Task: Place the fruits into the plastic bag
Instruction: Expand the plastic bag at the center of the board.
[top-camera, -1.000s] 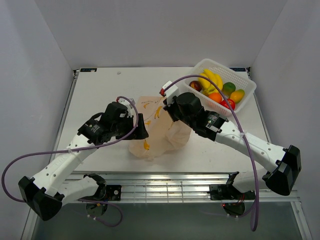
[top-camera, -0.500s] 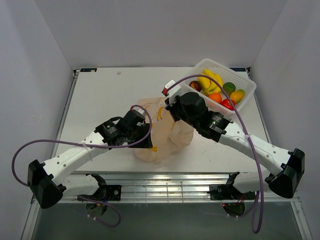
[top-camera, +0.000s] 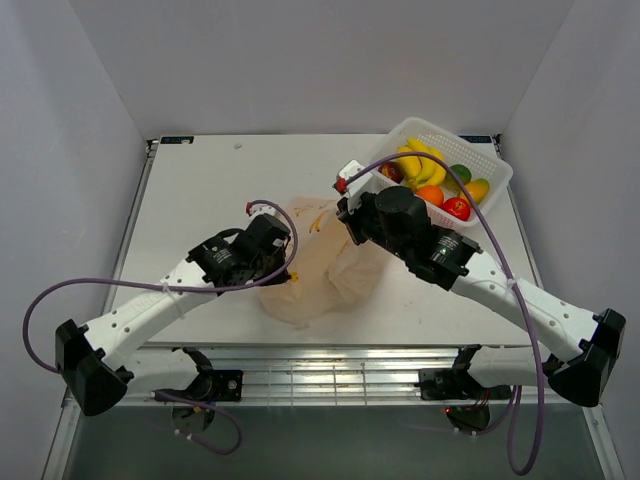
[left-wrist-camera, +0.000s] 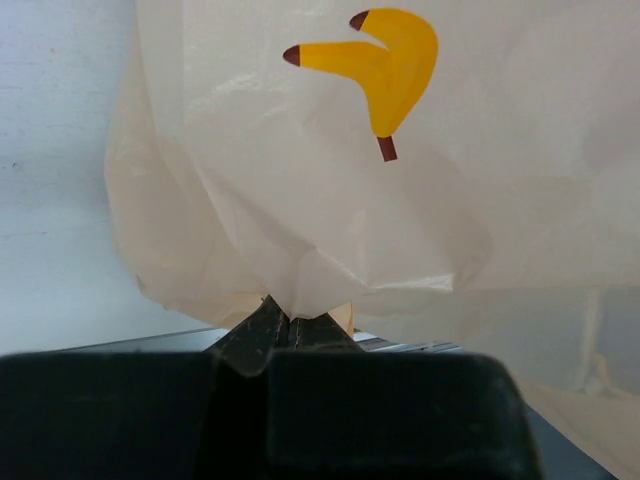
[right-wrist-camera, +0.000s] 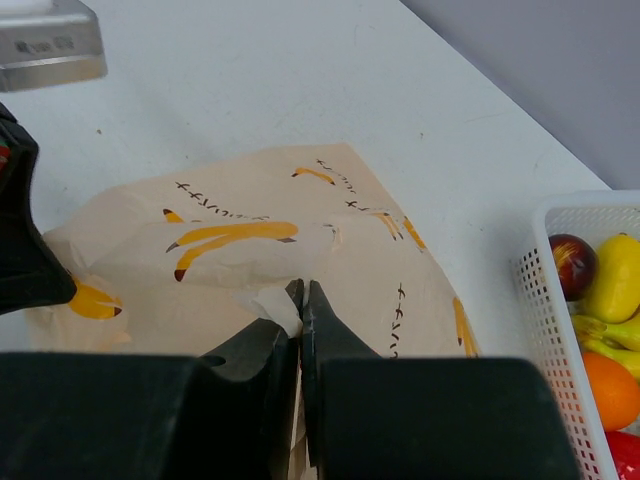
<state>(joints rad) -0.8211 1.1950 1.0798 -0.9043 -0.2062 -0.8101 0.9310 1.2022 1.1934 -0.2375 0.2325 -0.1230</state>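
The left end effector (left-wrist-camera: 290, 330) and right end effector (right-wrist-camera: 303, 300) both pinch the bag (top-camera: 320, 275) on the worktop (top-camera: 200, 190); the fruits (top-camera: 435, 180) sit in the basket (top-camera: 500, 175) at the far right corner, nearer the right one.

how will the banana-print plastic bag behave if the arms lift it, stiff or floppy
Probably floppy: the plastic bag creases and bunches where the left gripper pinches it. Likely very light, since the film is thin enough to let light through. It may slip, as the right gripper holds only a small fold.
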